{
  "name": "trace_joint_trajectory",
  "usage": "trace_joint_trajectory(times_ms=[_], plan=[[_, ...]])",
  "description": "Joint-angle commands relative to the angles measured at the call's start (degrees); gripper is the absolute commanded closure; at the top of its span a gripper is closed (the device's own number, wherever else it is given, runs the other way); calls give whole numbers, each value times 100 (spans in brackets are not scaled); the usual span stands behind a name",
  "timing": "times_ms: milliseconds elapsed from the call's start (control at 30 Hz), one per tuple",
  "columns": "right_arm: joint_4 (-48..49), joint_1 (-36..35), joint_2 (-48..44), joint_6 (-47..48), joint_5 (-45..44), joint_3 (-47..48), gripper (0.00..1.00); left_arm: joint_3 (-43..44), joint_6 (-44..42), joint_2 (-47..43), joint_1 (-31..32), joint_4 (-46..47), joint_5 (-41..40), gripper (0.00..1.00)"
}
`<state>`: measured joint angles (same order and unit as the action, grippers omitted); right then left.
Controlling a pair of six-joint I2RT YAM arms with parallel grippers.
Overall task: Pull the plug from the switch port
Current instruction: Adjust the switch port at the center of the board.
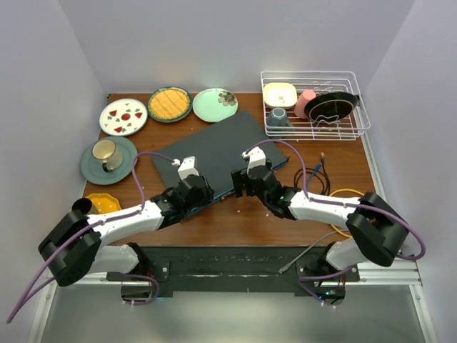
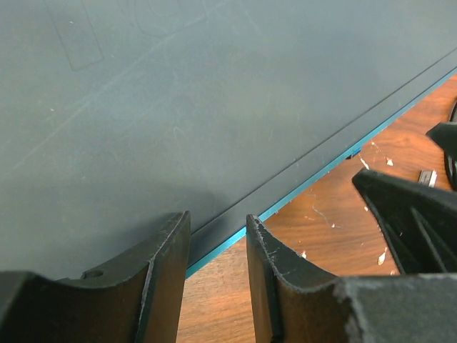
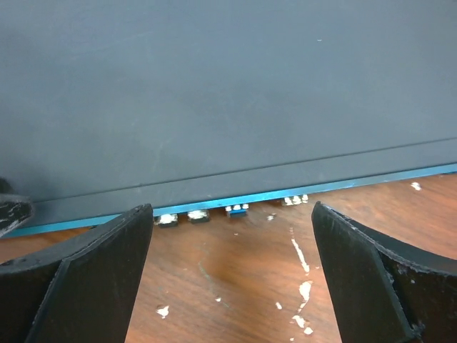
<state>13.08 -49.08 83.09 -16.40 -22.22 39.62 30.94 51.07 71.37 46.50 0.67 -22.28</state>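
The switch (image 1: 214,148) is a flat dark-grey box lying at an angle mid-table, its thin blue front edge (image 3: 285,194) facing the arms. Small sockets (image 3: 235,209) show along that edge, and no cable is seen in them. My right gripper (image 3: 232,207) is wide open and empty, just in front of the sockets. My left gripper (image 2: 218,229) stands at the blue edge (image 2: 314,177) further left with a narrow gap between its jaws; one finger (image 2: 168,257) is over the switch top, the other over the table. Loose cables with small plug ends (image 1: 318,168) lie to the right of the switch.
Three plates (image 1: 170,104) line the back. A cup on a grey saucer (image 1: 107,157) and a yellow bowl (image 1: 103,204) are at the left. A white wire dish rack (image 1: 314,107) holds crockery at back right. A yellow cable loop (image 1: 343,196) lies near the right arm.
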Motion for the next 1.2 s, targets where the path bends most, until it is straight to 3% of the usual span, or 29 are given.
trace_joint_trajectory(times_ms=[0,33,200,233,567,667,1167], plan=[[-86,-14,49,138,-275,38,10,-114,-176,26,-36,337,101,58],[-17,-14,67,137,-231,3,14,-132,-176,26,-36,346,119,58],[177,-14,15,181,42,-340,64,-447,-36,-27,-27,539,268,59],[203,-14,-38,173,112,-384,67,-501,25,-18,-27,583,294,59],[423,-14,14,304,534,-464,55,-721,149,-1,-27,777,497,59],[345,-14,84,278,306,-332,52,-800,184,-27,-27,803,514,59],[-280,4,884,726,-63,582,58,-932,166,-229,-36,777,550,59]])
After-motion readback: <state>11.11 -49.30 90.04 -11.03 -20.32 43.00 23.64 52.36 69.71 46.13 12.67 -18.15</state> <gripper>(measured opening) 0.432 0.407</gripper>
